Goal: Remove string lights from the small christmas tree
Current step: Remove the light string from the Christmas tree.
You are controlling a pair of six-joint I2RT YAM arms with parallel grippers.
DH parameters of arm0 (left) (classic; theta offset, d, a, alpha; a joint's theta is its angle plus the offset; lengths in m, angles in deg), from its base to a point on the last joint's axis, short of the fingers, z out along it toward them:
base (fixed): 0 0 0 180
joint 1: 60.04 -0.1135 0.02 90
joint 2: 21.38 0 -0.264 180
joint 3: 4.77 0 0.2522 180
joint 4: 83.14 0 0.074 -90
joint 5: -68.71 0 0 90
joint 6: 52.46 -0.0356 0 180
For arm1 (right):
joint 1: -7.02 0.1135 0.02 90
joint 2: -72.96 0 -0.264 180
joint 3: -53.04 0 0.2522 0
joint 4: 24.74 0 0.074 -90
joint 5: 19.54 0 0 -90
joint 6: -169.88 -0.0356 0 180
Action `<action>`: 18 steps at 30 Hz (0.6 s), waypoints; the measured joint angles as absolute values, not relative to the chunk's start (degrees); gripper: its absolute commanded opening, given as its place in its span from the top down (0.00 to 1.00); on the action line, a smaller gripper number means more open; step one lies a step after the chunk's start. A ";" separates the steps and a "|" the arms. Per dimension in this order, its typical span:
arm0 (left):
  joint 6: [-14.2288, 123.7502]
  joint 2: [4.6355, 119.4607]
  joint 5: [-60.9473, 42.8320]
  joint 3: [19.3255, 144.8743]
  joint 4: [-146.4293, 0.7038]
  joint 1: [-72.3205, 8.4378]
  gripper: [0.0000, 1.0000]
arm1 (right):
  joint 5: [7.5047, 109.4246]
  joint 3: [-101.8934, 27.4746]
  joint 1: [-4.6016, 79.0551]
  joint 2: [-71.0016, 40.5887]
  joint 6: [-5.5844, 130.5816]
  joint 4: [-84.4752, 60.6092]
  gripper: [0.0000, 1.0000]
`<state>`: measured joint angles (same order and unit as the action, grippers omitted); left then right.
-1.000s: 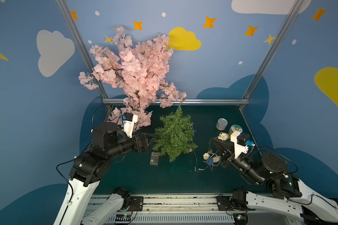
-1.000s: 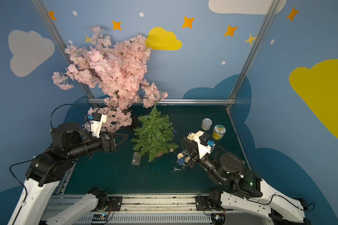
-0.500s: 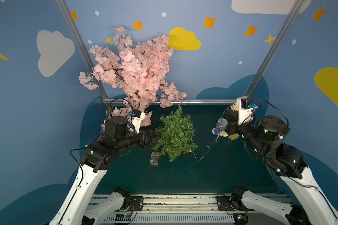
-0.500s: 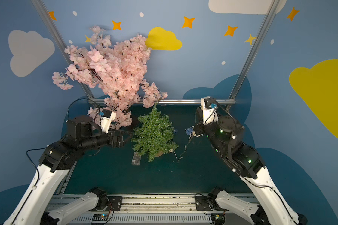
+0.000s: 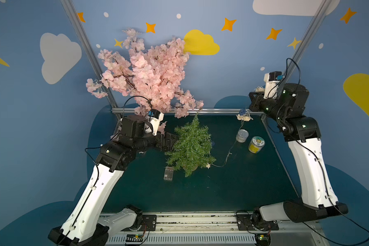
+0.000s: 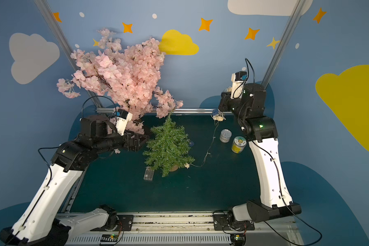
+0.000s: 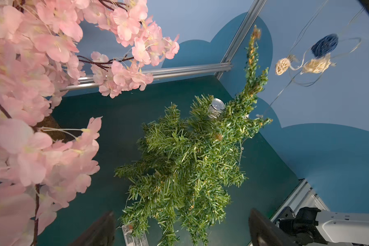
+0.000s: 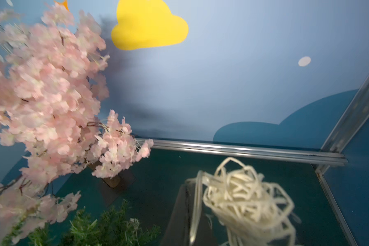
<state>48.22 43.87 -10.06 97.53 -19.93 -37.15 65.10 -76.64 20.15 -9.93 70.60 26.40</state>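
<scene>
String lights (image 5: pixel 229 152) run as one slack wire from high at the back right down to the small christmas tree (image 5: pixel 191 147). Beside that tree the left gripper (image 7: pixel 182 230) gapes wide and empty. The right gripper (image 5: pixel 251 99) is clamped on the strand, with ornaments dangling below it. The battery box (image 5: pixel 168 173) lies on the mat (image 5: pixel 232 191) just beside the tree's base, and one cream ball (image 5: pixel 208 165) sits at the lowest branches. The strand looks light, limp and apt to snag on needles, its woven balls crushable. Pinch the wire close to a ball, or take the rigid box.
</scene>
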 measured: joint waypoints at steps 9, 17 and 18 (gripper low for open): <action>46.27 45.62 -11.05 98.23 -19.65 -37.15 0.02 | 61.97 -91.92 19.10 -14.00 69.77 28.83 1.00; 45.44 46.01 -11.70 98.27 -19.08 -37.15 0.02 | 61.71 -92.07 18.66 -14.48 69.71 30.05 1.00; 45.38 46.01 -11.72 98.47 -18.86 -37.15 0.01 | 61.67 -92.09 18.40 -14.63 69.69 30.03 1.00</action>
<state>45.38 46.01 -11.72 98.47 -18.86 -37.15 61.67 -92.09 18.40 -14.63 69.69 30.03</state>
